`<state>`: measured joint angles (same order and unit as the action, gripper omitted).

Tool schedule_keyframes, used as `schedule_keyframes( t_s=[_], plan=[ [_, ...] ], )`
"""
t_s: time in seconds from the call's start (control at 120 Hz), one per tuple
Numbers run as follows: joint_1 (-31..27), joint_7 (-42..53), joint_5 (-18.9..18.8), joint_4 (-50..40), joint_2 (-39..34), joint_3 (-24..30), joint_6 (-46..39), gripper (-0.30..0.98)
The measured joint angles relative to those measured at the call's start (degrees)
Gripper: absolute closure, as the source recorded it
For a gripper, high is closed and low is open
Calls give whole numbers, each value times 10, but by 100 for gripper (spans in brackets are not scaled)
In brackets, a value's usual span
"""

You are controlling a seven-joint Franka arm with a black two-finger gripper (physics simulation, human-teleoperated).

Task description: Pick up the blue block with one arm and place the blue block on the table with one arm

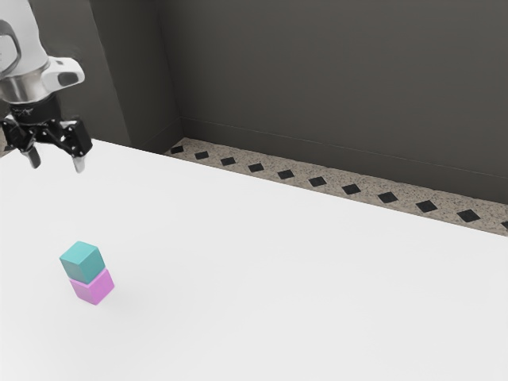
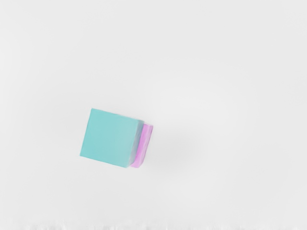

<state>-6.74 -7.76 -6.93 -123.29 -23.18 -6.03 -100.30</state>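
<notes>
High over the table at the exterior view's upper left, the black gripper [image 1: 56, 161] is open, its two pale fingertips well apart with nothing between them. The blue block [image 1: 82, 262], teal in colour, rests on top of a pink block [image 1: 94, 286], well below the gripper. In the wrist view the flat top of the blue block [image 2: 109, 138] faces the camera, slightly turned, and covers most of the pink block [image 2: 142, 146], leaving a narrow strip of it visible along one side.
The white table [image 1: 278, 278] spreads out around the two stacked blocks. Beyond its far edge lie a speckled floor with black diamonds [image 1: 317, 182] and a dark grey wall [image 1: 333, 79].
</notes>
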Motion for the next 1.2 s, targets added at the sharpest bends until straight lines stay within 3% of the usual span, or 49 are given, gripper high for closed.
schedule_keyframes(
  t_s=[0.283, 0.683, 1.2],
  plan=[
    [-72, 7, -21, -102, 40, -12, -140, 0],
    [-100, 44, -23, -166, 93, -1, -321, 0],
    [-104, 98, 21, -199, 140, 12, -403, 0]
  ],
)
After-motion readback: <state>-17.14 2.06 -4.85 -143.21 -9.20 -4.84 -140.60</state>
